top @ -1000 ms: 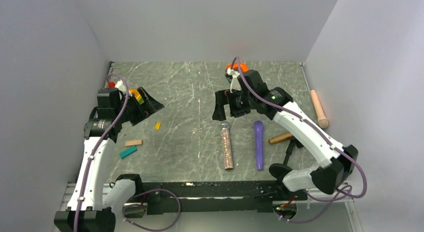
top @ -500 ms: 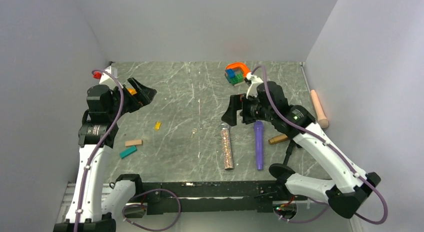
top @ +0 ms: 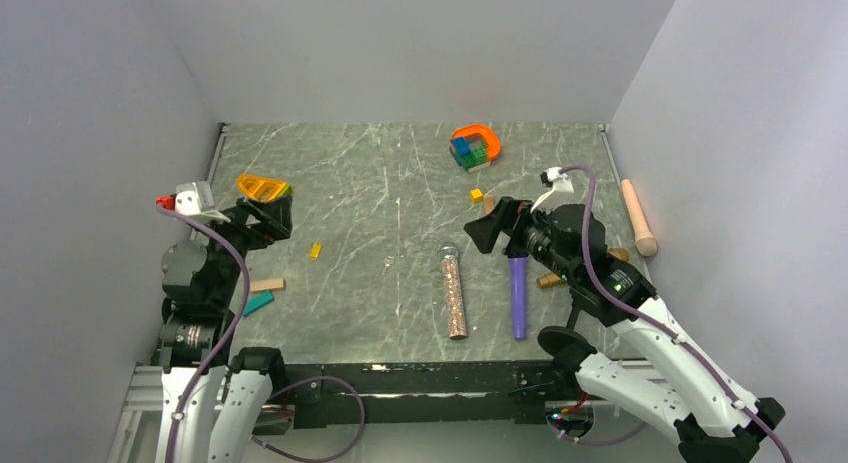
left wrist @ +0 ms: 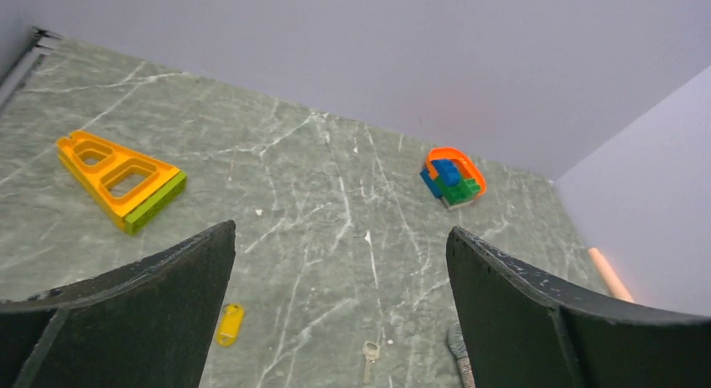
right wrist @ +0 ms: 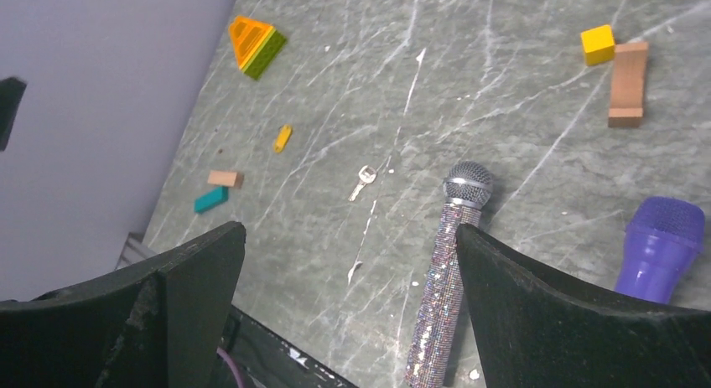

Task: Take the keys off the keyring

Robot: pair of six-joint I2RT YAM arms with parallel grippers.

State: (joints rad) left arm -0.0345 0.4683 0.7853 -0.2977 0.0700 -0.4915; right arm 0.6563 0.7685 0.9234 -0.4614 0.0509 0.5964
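Surface: grey-green marbled tabletop [top: 350,173], pale grey walls on three sides.
Left gripper [left wrist: 341,229]: jaws wide, nothing between them. It sat high over the near-left of the table, looking out across it.
Right gripper [right wrist: 350,229]: jaws wide too, empty. It sat high on the right side, near the head end of the purple microphone [top: 516,288].
Key: one small silver key [right wrist: 365,177] lay flat on bare table, just left of the head of the glitter microphone [right wrist: 440,279].
Tag: small flat yellow tag [left wrist: 228,323] lay further left, apart from the key, not touching it. No ring could be made out on either; too small.
Judgement: key and tag lay separate, so the removal looked done or nearly done.
Bearing: key sat between the two grippers, ahead of and below each. It was to the right of the left one and to the left of the right one.
Nearer arm: about even for the key, maybe slightly the right. Tag was clearly closer to the left.
Long axis: in the right wrist view, bow up-right, blade down-left. Top view was too small to confirm. A pick would want the jaws set across that line.
Clutter: orange triangular frame [top: 263,187] and yellow cube [top: 477,194] were well clear of both.
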